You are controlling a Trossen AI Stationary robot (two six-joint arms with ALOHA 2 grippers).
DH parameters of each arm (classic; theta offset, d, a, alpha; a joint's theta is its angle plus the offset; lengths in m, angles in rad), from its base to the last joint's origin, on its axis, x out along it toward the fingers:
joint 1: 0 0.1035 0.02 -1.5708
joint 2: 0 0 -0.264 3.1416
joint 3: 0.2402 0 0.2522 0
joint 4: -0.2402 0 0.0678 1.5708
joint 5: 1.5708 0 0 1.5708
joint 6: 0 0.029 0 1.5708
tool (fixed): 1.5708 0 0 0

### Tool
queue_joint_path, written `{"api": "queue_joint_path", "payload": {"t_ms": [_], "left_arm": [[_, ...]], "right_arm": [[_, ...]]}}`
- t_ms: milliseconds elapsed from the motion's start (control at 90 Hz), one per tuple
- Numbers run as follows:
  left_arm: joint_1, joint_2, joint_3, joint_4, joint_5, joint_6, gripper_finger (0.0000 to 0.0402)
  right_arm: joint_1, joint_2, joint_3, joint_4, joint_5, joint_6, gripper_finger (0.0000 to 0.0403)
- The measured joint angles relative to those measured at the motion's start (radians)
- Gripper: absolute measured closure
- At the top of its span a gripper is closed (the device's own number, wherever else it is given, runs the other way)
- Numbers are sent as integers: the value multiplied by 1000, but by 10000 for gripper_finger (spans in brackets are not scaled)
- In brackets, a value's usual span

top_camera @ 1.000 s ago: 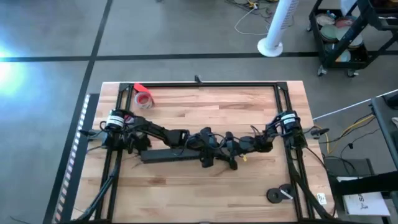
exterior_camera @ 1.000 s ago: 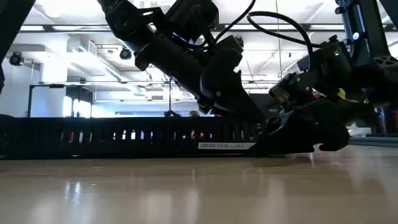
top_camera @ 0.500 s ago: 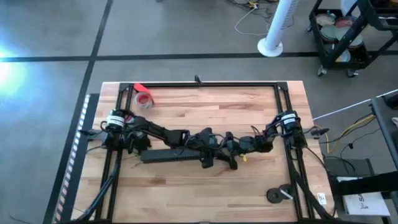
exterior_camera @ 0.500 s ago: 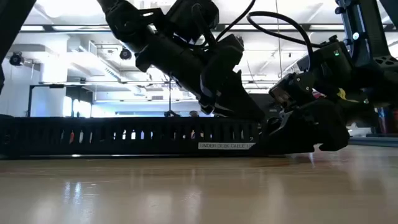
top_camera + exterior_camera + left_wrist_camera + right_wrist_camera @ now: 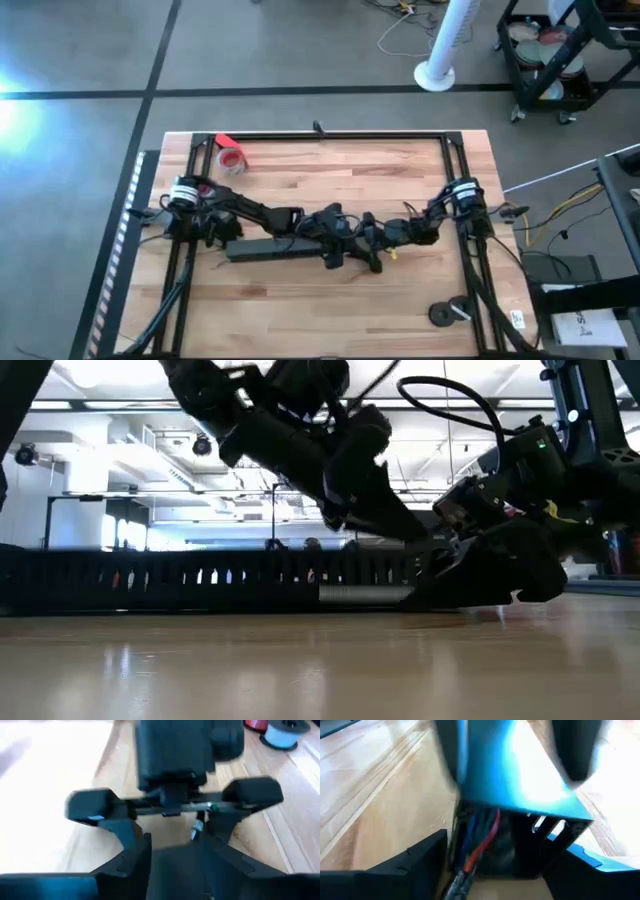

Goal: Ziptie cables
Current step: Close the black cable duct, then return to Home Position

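Lying at the right-hand end of the long black strip [image 5: 262,250], the cables [image 5: 479,836] show best in the right wrist view, as a few thin strands, red and blue among them, running close under that arm's dark fingers; a small green fleck shows in the left wrist view. From above, the bundle is almost wholly hidden under the two grippers that meet over that same end of the strip.

The left gripper [image 5: 337,243] reaches in along the strip from its left end. Its fingers [image 5: 252,794] stand either side of the strip, with a thin grey line running across beyond them, on the other gripper; blur keeps me from telling what that line is.

The right gripper [image 5: 373,247] comes in from beyond the strip's right end, low over the table [image 5: 330,300], nose to nose with the left one. Whether its fingers are apart or closed cannot be told.

A red tape roll [image 5: 232,158] lies well behind the strip's left end. Two dark round things [image 5: 449,312] sit far off past its right end, near the table's front edge.
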Motion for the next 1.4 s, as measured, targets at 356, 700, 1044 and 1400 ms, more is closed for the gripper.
{"api": "queue_joint_path", "payload": {"t_ms": [356, 700, 1044, 1400], "left_arm": [[-44, -300, -10, -275, -76, 21, 211], [-122, -518, -315, -8, -187, -1, 246], [-122, -583, -510, 52, -271, -128, 283], [-123, -392, -542, 125, -210, -223, 307]], "right_arm": [[2, -343, -11, -521, -32, 24, 54], [0, -946, 4, -1237, 47, 52, 72], [0, -1373, 2, -1351, 169, 35, 109], [0, -1443, -13, -1376, 206, 39, 145]]}}
